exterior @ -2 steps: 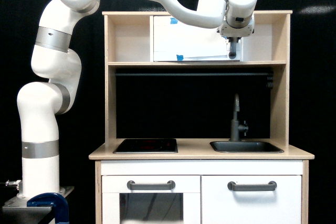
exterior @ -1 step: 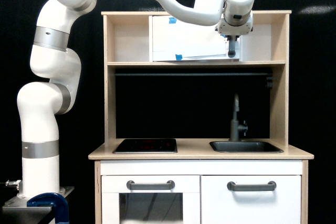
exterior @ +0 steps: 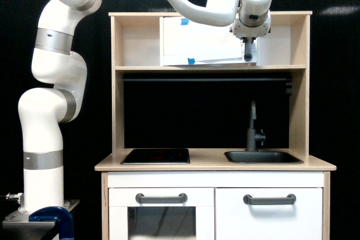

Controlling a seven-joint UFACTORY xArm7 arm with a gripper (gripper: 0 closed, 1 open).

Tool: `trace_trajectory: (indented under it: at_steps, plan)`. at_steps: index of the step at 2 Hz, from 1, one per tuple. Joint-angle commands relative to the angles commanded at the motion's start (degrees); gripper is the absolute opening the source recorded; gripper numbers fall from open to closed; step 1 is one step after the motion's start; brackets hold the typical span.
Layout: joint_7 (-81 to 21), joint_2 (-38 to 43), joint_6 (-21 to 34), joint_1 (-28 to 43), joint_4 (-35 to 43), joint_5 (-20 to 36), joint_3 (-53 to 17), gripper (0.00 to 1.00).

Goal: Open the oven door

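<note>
Oven door (exterior: 205,40) shut, gripper (exterior: 248,56) at white panel

Single exterior view, level and head-on to the toy kitchen (exterior: 211,167), mid-distance, arm (exterior: 53,111) at its left

Claw (exterior: 248,55) jaws perhaps too small

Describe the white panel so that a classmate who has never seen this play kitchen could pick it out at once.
Look at the wooden play kitchen and go to its top shelf. The white panel is the wide one there, by the robot's hand. Unlike the two lower doors, it carries blue tape pieces.
</note>
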Motion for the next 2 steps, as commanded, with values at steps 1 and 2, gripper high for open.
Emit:
trace_trajectory:
  at_steps: [1,2]
  plan:
    - [-0.8,-1.1,1.7,-1.3,-1.5,0.0,-0.6,0.0]
    - [-1.5,-2.9,3.7,-2.7,-3.5,0.1,-1.3,0.0]
